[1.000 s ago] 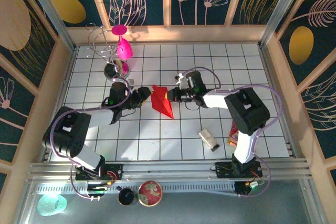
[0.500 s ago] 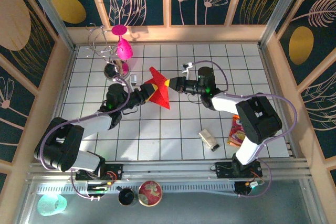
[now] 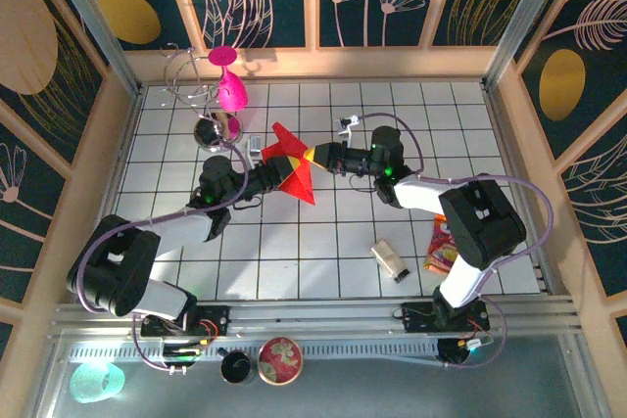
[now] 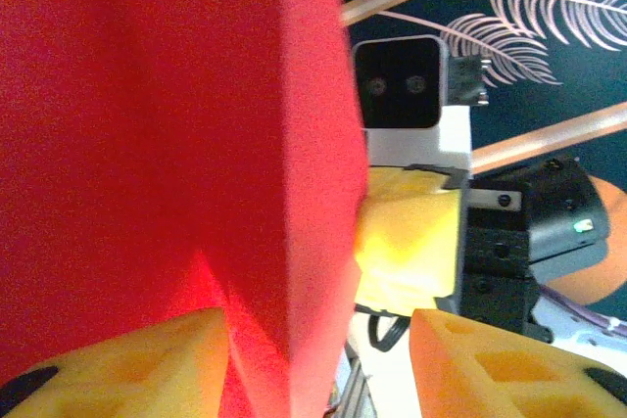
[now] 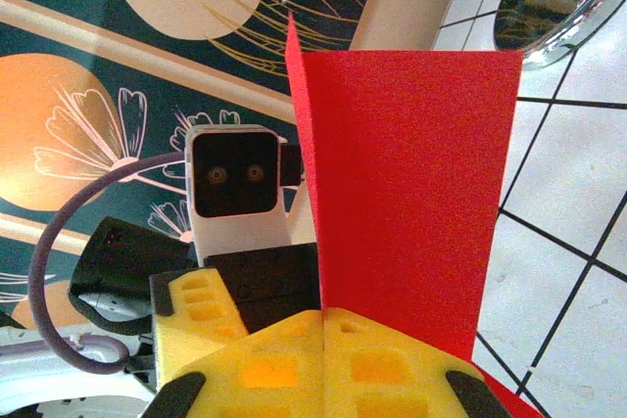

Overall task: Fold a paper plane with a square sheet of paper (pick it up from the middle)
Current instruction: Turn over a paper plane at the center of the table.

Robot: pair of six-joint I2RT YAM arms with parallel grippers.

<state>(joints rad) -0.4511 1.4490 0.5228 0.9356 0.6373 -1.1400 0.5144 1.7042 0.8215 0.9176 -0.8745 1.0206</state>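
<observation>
Clearly we are working mid-fold: the sheet of paper (image 3: 291,171) is hanging creased above the worktop (image 3: 323,237), our right claw (image 5: 323,325) pinching one edge, our left claw (image 4: 318,359) sitting spread around the other. We are judging most folds undone.

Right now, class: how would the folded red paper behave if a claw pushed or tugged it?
Probably floppy: the red paper is a thin sheet, stiffened only along its crease. Likely very light, since the right claw holds it aloft by a pinch at its edge. A hard tug against that pinch could tear or crumple it.
</observation>
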